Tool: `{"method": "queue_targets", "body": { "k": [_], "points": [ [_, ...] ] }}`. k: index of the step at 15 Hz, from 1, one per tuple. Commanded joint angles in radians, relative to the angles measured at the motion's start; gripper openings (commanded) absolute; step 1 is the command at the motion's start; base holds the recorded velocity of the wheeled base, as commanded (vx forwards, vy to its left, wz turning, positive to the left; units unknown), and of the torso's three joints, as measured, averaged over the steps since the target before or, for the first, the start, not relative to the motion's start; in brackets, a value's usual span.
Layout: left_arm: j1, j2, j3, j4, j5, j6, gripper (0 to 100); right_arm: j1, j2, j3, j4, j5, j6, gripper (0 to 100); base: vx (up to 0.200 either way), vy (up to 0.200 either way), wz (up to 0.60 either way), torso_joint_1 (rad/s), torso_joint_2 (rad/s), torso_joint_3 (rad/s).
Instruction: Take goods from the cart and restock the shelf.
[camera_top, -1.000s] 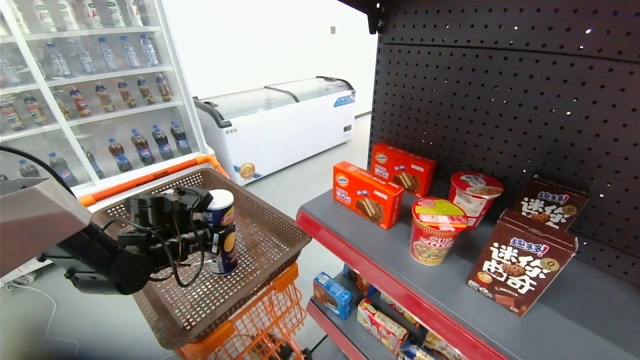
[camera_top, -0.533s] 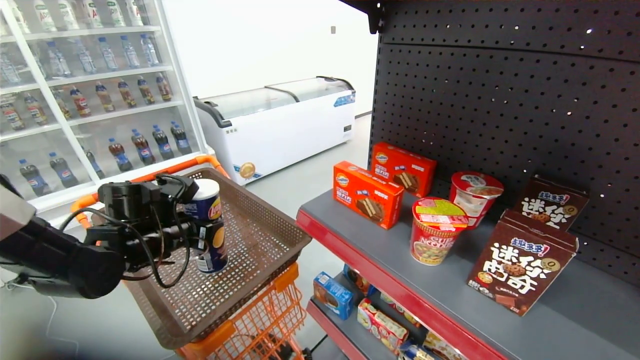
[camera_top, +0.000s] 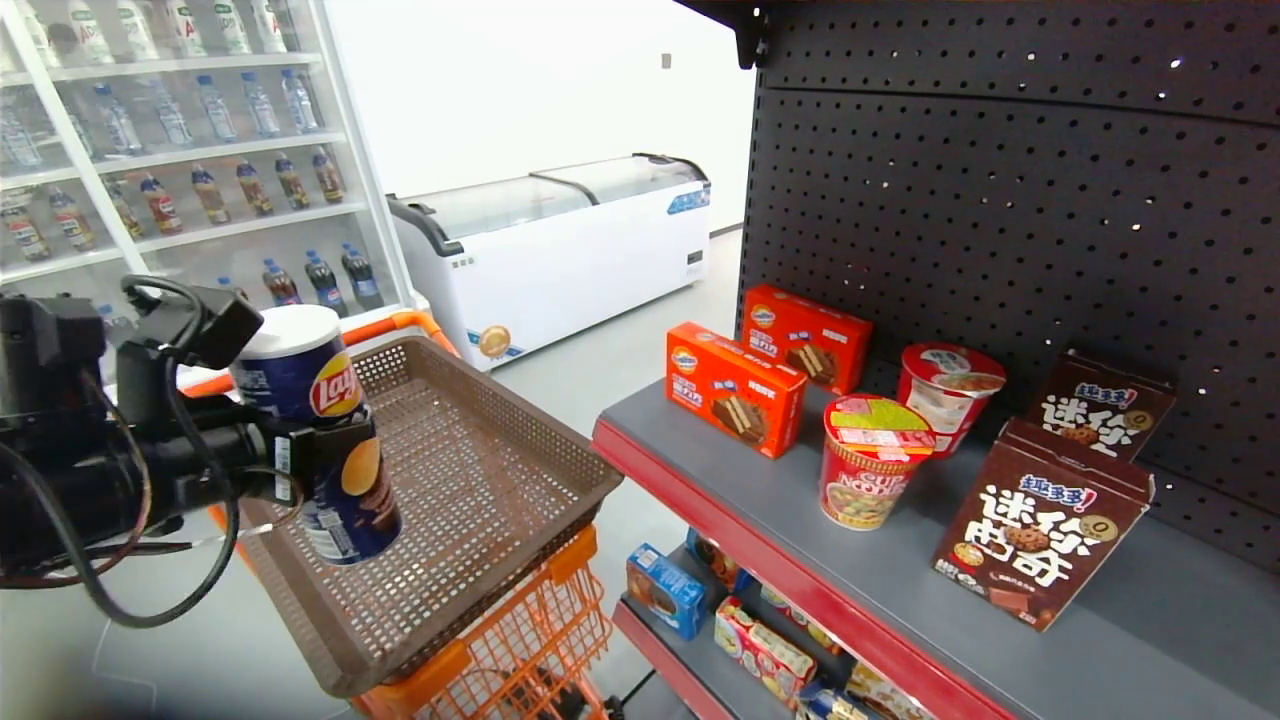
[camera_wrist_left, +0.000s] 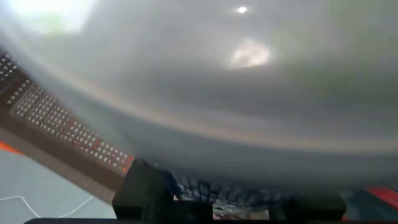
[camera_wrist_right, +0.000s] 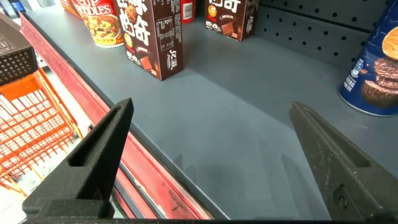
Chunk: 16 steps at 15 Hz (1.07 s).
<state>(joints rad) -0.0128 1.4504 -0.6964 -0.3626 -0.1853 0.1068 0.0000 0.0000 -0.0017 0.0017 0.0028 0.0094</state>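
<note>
Blue chip can hangs clamped in the left pincer over the cart basket, so this looks like the carry step. Next it should swing across to bare shelf. The right pincer gapes open above that shelf.

You're clamping the left gripper sideways on the chips can, mid-body and roughly level. You're holding the right gripper wide open, fingers spread far apart.
</note>
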Motion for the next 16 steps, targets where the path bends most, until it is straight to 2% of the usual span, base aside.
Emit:
{"method": "queue_targets", "body": {
  "k": [1, 2, 3, 7, 9, 10, 12, 14, 15, 16],
  "points": [
    [0.002, -0.174, 0.026, 0.083, 0.000, -0.006, 0, 0.000, 0.000, 0.000, 0.000, 0.000, 0.000, 100, 0.000, 0.000, 0.00, 0.000, 0.00, 0.000],
    [0.000, -0.252, 0.038, 0.185, -0.009, -0.006, 0, 0.000, 0.000, 0.000, 0.000, 0.000, 0.000, 100, 0.000, 0.000, 0.00, 0.000, 0.00, 0.000],
    [0.000, -0.308, 0.061, 0.238, -0.020, -0.004, 0, 0.000, 0.000, 0.000, 0.000, 0.000, 0.000, 100, 0.000, 0.000, 0.00, 0.000, 0.00, 0.000],
    [-0.015, -0.415, 0.124, 0.244, -0.025, 0.004, 0, 0.000, 0.000, 0.000, 0.000, 0.000, 0.000, 100, 0.000, 0.000, 0.00, 0.000, 0.00, 0.000],
    [-0.092, -0.421, 0.153, 0.231, -0.028, -0.001, 0, 0.000, 0.000, 0.000, 0.000, 0.000, 0.000, 100, 0.000, 0.000, 0.00, 0.000, 0.00, 0.000],
    [-0.105, -0.429, 0.166, 0.221, -0.048, -0.001, 0, 0.000, 0.000, 0.000, 0.000, 0.000, 0.000, 100, 0.000, 0.000, 0.00, 0.000, 0.00, 0.000],
    [-0.133, -0.430, 0.173, 0.218, -0.149, 0.005, 0, 0.000, 0.002, 0.000, 0.000, 0.000, 0.000, 100, 0.000, 0.000, 0.00, 0.000, 0.00, 0.000],
    [-0.228, -0.426, 0.164, 0.215, -0.167, -0.002, 0, 0.000, 0.000, 0.000, 0.000, 0.000, 0.000, 100, 0.000, 0.000, 0.00, 0.000, 0.00, 0.000],
    [-0.246, -0.420, 0.159, 0.214, -0.184, -0.006, 0, 0.000, 0.000, 0.000, 0.000, 0.000, 0.000, 100, 0.000, 0.000, 0.00, 0.000, 0.00, 0.000],
    [-0.256, -0.418, 0.155, 0.214, -0.227, -0.021, 0, 0.000, 0.002, 0.000, 0.000, 0.000, 0.000, 100, 0.000, 0.000, 0.00, 0.000, 0.00, 0.000]
  ]
}}
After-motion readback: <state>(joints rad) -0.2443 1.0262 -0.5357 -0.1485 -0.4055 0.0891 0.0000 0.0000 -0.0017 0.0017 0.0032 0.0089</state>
